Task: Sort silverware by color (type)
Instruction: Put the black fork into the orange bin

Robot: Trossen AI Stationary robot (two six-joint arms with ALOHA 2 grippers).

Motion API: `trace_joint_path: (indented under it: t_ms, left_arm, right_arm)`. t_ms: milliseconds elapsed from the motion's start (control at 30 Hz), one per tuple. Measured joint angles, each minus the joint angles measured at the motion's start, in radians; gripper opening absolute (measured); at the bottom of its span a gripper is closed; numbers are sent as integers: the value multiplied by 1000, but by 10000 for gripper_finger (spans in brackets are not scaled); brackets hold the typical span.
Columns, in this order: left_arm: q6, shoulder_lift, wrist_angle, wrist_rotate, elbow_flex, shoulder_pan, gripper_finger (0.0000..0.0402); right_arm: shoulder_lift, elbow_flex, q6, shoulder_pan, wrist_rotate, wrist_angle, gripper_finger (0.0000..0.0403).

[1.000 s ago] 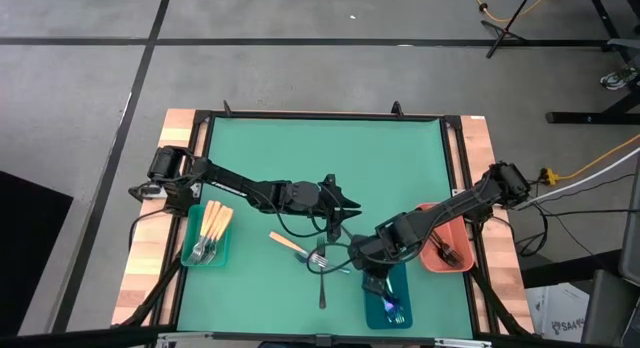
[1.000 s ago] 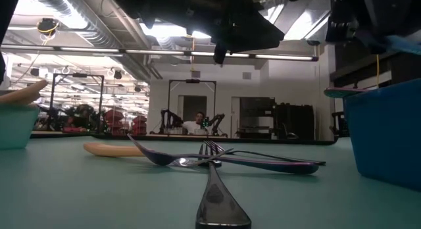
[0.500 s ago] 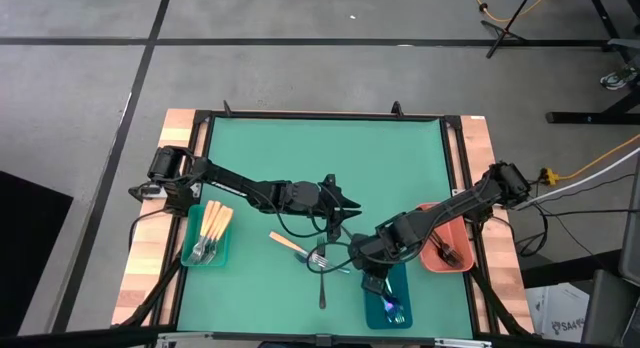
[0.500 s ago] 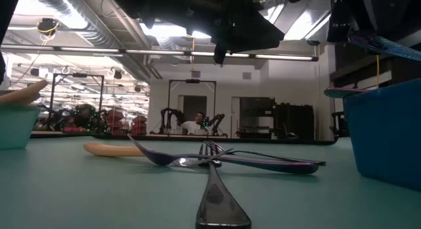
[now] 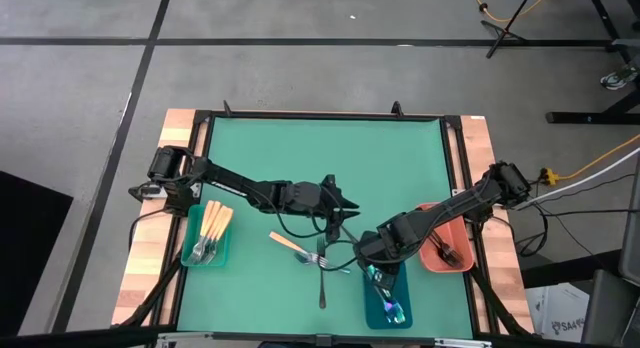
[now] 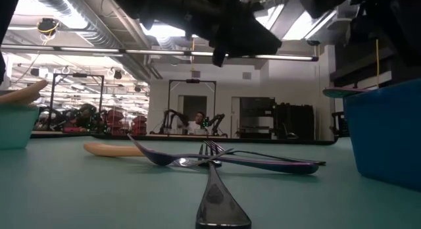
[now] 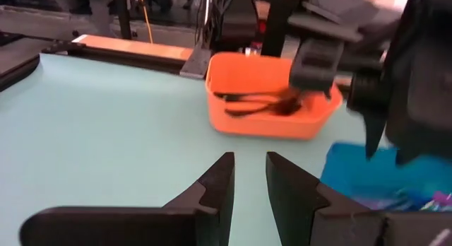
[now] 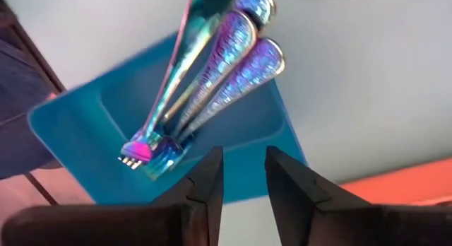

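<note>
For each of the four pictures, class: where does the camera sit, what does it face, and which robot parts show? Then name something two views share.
High: overhead, facing down; both arms, table.
Low: table height, facing the room; crossed forks, arms overhead.
Left wrist: left pincer facing orange tray.
Right wrist: right pincer over blue tray.
Shared: blue tray in both wrist views.

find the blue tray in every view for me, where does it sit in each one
high view: blue tray at the table's near edge, below the right gripper.
low view: its wall fills the right edge.
left wrist view: a corner shows lower right, beside the orange tray.
right wrist view: centre, iridescent forks inside.
shared landmark: the orange tray, next to it.
</note>
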Motion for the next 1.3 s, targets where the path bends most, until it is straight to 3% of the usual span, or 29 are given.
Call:
trace_joint_path:
  t_ms: [267,500,700,1000,1200,1300]
  left_arm:
    - [192,0,-133,83,0,13,76]
    - [252,0,-244,88,0,51,76]
    - [243,0,-236,198,0,98,76]
    - [211,0,-127,251,4,114,76]
    - [210,65,-143,306,122,114,76]
    - [210,143,-254,365,239,114,76]
  right_arm:
    - [-4,0,-115,0,0,-44,96]
    - [-68,0,-207,0,53,-68,96]
    - [-159,0,-254,1,172,-74,96]
    - [-246,0,-342,0,263,-78,96]
    - [-258,0,-361,0,266,-84,96]
    - [-258,0,-365,0,266,-83,96]
